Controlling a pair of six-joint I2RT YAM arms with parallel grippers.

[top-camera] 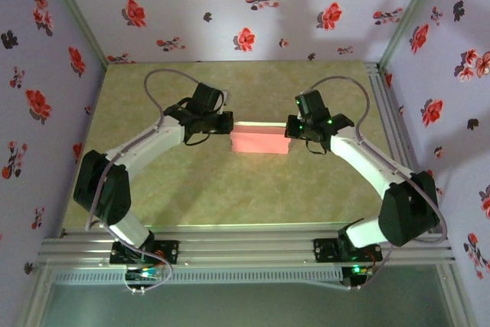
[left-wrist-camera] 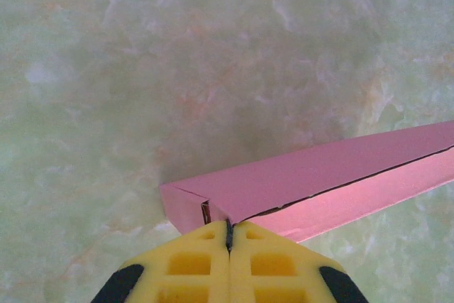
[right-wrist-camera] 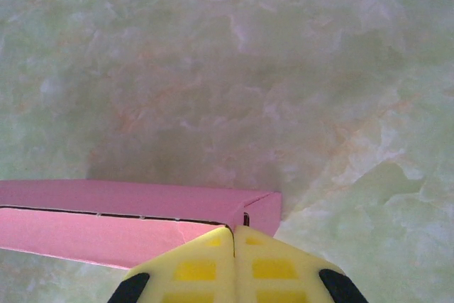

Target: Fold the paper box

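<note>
Your left arm (top-camera: 145, 143) and right arm (top-camera: 367, 160) rise from their bases, bend at the elbows and angle inward, so the wrists face each other. Your left gripper (top-camera: 228, 128) points right and your right gripper (top-camera: 292, 129) points left. In both wrist views the yellow jaws are pressed together, tip to tip.

Soft, even light from above fills the overhead view, which is slightly hazy. In both wrist views a dim, diffuse shadow spreads over the table (left-wrist-camera: 99, 62) just beyond the paper box (left-wrist-camera: 319, 172), whose pink edges stay crisp.
</note>
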